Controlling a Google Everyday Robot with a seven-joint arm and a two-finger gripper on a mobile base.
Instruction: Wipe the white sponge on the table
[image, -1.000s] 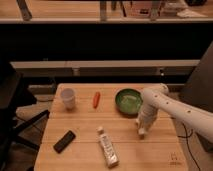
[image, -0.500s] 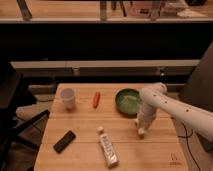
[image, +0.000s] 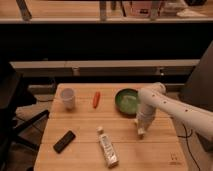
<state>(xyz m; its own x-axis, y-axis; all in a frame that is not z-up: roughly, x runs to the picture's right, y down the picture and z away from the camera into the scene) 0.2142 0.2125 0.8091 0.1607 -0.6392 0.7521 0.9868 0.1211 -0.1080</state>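
So the arm reaches in from the 3 o'clock side of the worktop and bends straight down. The gripper sits low over the wood, at roughly 3 o'clock from the middle of the boards. The fingers are pinched together, and there's a pale, creamy lump right at their tip. I'm reading that as the white sponge, clamped and pressed down on or just above the surface. I honestly can't make out where the fingers end and the sponge starts, but I don't see it lying loose anywhere else.

Other stuff around:
- green bowl at 12 o'clock from the gripper, near but apart
- small orange thing and a white cup off toward 10 o'clock
- long white tube at 8 o'clock from the gripper
- flat black object way over at 9 o'clock

My guess is we're in the wiping step itself: sponge picked up and held down on the wood, with strokes to do. The next move wants a sideways drag with steady downward pressure and the grip left as it is. The bare patch toward 5 o'clock looks like the safe lane. Going toward 12 risks bumping the bowl, and a long sweep toward 8 would hit the tube.
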